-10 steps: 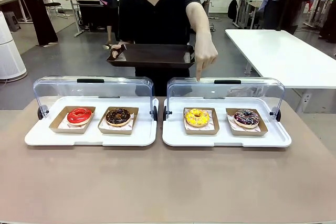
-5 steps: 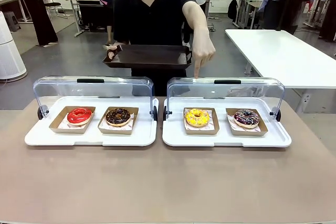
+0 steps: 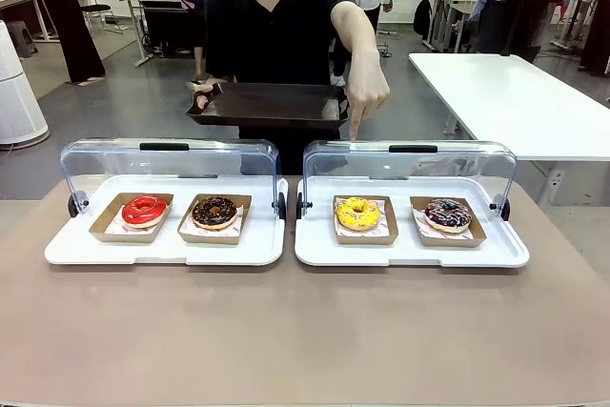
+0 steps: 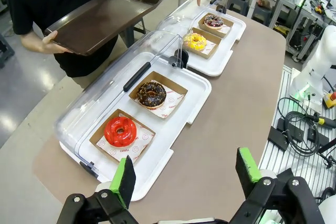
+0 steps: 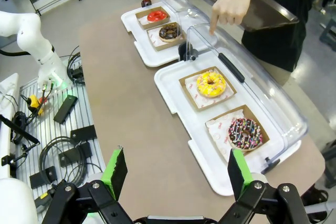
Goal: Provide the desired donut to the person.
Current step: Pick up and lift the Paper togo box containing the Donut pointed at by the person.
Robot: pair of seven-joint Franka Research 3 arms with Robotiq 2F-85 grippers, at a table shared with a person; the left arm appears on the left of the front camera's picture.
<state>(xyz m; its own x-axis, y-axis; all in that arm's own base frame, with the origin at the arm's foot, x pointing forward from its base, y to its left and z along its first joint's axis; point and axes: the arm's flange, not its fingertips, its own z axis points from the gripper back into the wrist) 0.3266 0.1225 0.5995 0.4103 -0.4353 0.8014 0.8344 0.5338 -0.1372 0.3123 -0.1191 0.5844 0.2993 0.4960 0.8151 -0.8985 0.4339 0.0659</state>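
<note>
The person [image 3: 276,16] in a black top stands at the far side, holding a dark tray [image 3: 269,102] in one hand. Their other hand [image 3: 366,97] points a finger down above the yellow donut [image 3: 357,213], which lies in a cardboard box on the right white tray [image 3: 410,253]. A sprinkled dark donut [image 3: 447,213] sits beside it. A red donut [image 3: 144,209] and a chocolate donut [image 3: 213,211] lie on the left white tray [image 3: 162,250]. My left gripper [image 4: 184,174] and right gripper [image 5: 176,174] stand open, high above the table's near side, holding nothing.
Clear domed lids [image 3: 170,157] stand raised behind both white trays. Bare brown tabletop [image 3: 305,331] stretches in front of them. A white table [image 3: 519,102] stands at the back right. Cables and a white arm base [image 5: 37,40] lie off the table's edge.
The person has shifted slightly to picture left with the dark tray, and the pointing hand has drifted a little left above the yellow donut.
</note>
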